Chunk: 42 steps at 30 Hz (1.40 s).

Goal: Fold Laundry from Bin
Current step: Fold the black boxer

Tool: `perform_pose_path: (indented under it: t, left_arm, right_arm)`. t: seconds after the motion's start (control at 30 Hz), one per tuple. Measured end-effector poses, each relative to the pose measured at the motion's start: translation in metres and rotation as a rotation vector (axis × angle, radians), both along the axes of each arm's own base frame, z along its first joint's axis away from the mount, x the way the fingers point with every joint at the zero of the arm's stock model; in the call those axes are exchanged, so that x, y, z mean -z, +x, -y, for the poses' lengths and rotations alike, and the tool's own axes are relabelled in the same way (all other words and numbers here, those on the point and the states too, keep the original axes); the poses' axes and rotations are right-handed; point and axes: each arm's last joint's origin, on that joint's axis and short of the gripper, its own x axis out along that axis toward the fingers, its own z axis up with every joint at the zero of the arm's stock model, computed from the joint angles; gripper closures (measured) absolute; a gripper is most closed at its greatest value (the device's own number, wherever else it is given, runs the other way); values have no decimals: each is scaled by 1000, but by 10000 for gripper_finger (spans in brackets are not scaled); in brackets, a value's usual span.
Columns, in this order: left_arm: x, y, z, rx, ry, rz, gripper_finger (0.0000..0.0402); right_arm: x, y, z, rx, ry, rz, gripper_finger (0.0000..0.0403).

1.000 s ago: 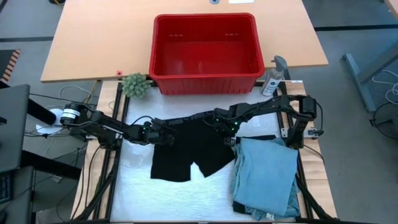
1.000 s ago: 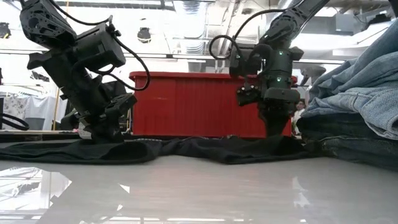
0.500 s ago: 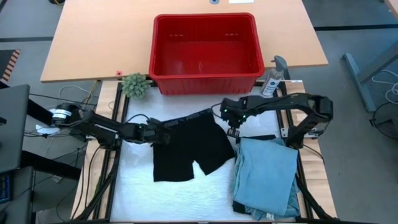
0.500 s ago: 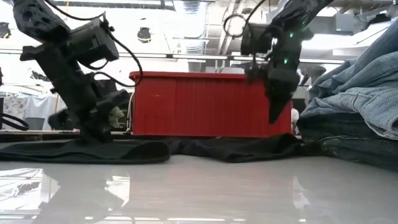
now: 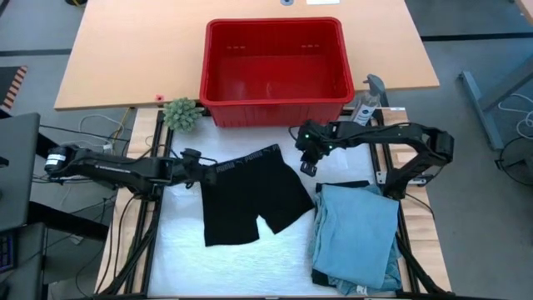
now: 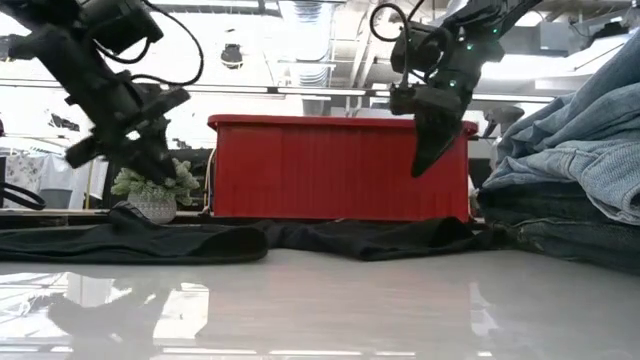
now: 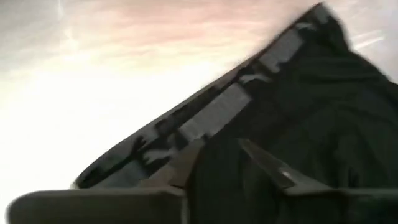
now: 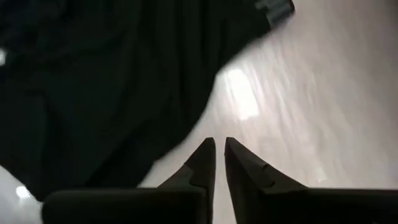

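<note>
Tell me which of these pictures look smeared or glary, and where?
Left wrist view: streaked with motion blur across the black shorts with a lettered waistband, pale surface washed out. Right wrist view: softly blurred, a bright glare patch on the white table mat. Low view: the glossy tabletop mirrors the bright lights. High view: sharp, evenly lit.

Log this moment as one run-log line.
black shorts: flat on table, released | left gripper: open, at waistband end | right gripper: nearly shut, empty | red bin: empty

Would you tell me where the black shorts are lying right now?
In the high view, the black shorts lie flat mid-table, just in front of the red bin, with the folded light blue pile on their right.
</note>
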Motion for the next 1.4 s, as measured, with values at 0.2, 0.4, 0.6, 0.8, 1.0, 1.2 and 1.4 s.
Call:
perform_pose_path:
  t: [0.2,0.4,0.6,0.8,1.0,1.2,1.4]
  left_arm:
    - [1,-21,0,-93,-63,-78,240]
    - [0,-28,0,-130,-92,-80,177]
    - [8,-37,3,-182,-211,-181,128]
    - [8,-34,-2,-272,-184,-133,101]
    - [9,-25,-6,-263,-192,-99,100]
    - [19,-17,-8,-263,-220,-161,99]
    - [26,0,-9,-220,-245,-114,101]
  right_arm:
    - [10,3,4,-10,42,58,294]
    - [26,3,6,-24,138,38,217]
    - [46,12,3,-50,191,-7,169]
    - [65,21,-4,-88,230,-41,168]
    - [70,24,-8,-110,259,-48,170]
    - [70,23,-5,-99,258,-45,170]
    - [69,22,2,-77,255,-33,170]
